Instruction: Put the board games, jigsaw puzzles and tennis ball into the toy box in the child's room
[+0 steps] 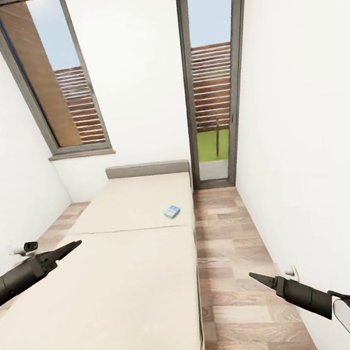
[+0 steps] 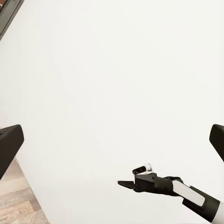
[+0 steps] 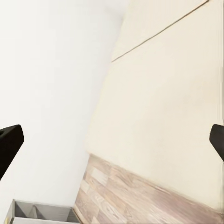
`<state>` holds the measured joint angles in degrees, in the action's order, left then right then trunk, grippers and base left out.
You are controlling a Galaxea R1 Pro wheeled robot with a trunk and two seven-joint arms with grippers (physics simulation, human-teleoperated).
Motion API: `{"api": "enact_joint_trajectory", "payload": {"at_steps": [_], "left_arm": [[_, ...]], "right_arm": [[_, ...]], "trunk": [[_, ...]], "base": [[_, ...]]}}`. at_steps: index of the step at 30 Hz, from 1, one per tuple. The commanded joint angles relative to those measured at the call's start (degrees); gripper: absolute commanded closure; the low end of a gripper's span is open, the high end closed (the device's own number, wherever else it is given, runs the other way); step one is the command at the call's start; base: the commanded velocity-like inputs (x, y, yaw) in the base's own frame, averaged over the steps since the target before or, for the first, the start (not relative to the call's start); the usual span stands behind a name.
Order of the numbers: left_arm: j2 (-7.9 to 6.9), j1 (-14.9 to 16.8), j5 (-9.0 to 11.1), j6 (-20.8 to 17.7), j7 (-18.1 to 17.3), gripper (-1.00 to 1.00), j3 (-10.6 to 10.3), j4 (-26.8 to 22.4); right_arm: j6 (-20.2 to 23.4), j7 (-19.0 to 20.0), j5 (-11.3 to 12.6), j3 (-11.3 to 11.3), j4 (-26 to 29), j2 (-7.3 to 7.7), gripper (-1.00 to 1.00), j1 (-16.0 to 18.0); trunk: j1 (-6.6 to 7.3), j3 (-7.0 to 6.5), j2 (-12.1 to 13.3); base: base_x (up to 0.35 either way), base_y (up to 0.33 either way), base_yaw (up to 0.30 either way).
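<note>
A small blue board game (image 1: 172,212) lies flat on the cream bed (image 1: 118,284), near its right edge and just beyond the seam across its middle. My left gripper (image 1: 76,244) hovers over the bed's left side, well short of the game. My right gripper (image 1: 253,276) hangs over the wood floor to the right of the bed. In both wrist views the dark fingers (image 2: 9,144) (image 3: 8,142) stand far apart with nothing between them. The table, toy box, jigsaw puzzles and tennis ball are out of view.
A strip of wood-plank floor (image 1: 232,256) runs between the bed and the white right wall. A tall glass door (image 1: 208,80) stands at its far end, and a grey-framed window (image 1: 51,76) sits on the back left. Small white cameras are on my arms.
</note>
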<state>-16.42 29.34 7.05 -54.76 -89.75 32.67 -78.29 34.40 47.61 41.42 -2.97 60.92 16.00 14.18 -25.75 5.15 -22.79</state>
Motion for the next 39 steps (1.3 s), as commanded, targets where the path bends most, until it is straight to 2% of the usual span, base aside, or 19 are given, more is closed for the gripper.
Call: {"api": "enact_joint_trajectory", "payload": {"at_steps": [1, 10, 24, 39], "left_arm": [[-0.02, 0.03, -0.06, -0.61, -0.25, -1.0, 0.03, -0.02], [-0.02, 0.02, -0.09, -0.63, -0.25, -1.0, 0.03, -0.02], [-0.02, 0.02, -0.1, -0.64, -0.25, -1.0, 0.03, -0.02], [-0.02, 0.02, -0.1, -0.61, -0.25, -1.0, 0.03, -0.02]], "right_arm": [[0.4, 0.03, 0.32, -0.02, -0.01, 0.0, -1.0, 0.06], [0.4, 0.01, 0.31, -0.02, -0.01, 0.0, -1.0, 0.06], [0.4, -0.06, 0.29, -0.02, -0.01, 0.0, -1.0, 0.06], [0.31, -0.06, 0.25, 0.03, -0.01, -0.02, -1.0, 0.06]], "trunk": [[-0.04, 0.12, -0.13], [-0.04, 0.09, -0.13], [-0.04, 0.09, -0.13], [-0.04, 0.08, -0.13]], "base": [[0.0, 0.0, -0.169], [0.029, 0.002, -0.055], [0.209, 0.037, -0.003], [0.196, -0.098, 0.004]]}}
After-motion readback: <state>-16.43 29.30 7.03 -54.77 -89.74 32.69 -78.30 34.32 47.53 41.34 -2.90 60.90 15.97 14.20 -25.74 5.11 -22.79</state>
